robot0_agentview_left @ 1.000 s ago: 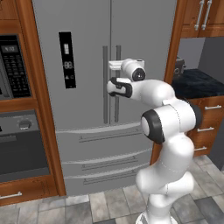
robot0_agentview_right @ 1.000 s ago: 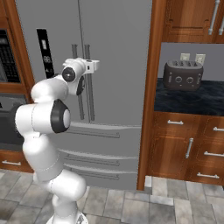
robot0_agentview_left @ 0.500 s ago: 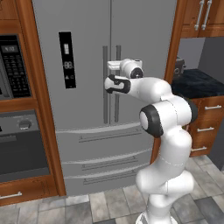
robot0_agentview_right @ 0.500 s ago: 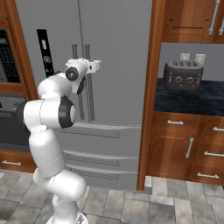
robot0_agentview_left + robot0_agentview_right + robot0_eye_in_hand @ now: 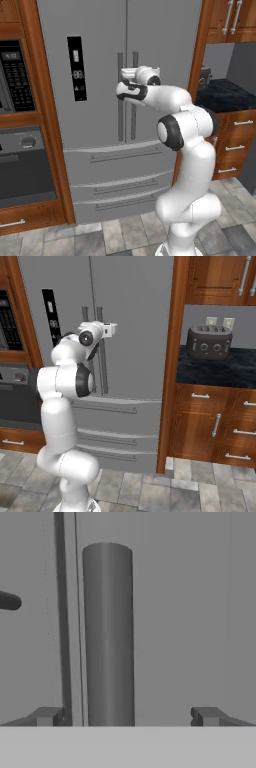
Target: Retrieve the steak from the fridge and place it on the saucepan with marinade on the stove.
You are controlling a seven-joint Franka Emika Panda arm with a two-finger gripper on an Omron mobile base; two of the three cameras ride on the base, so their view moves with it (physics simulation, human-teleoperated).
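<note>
The fridge point(image 5: 100, 125) point(image 5: 130, 316) stands with both doors shut, so the steak is hidden. The saucepan and the stove are out of view. My gripper point(image 5: 124, 85) point(image 5: 111, 328) is up against the pair of vertical bar handles point(image 5: 127, 100) at the door seam. In the hand view the gripper point(image 5: 127, 716) is open, and one grey handle bar point(image 5: 107, 637) rises between the fingertips point(image 5: 47, 716), closer to the left one. Neither fingertip touches the bar. Nothing is held.
A black wall oven point(image 5: 22, 165) and a microwave panel point(image 5: 15, 75) sit left of the fridge in wooden casing. To the right are a dark counter point(image 5: 220, 368) with a toaster point(image 5: 210, 341) and wooden drawers point(image 5: 215, 426). Below the handles are the fridge drawers point(image 5: 120, 175).
The arm has stretched forward and the gripper has moved in toward the fridge handles. The jaws stay open and the doors stay shut.
</note>
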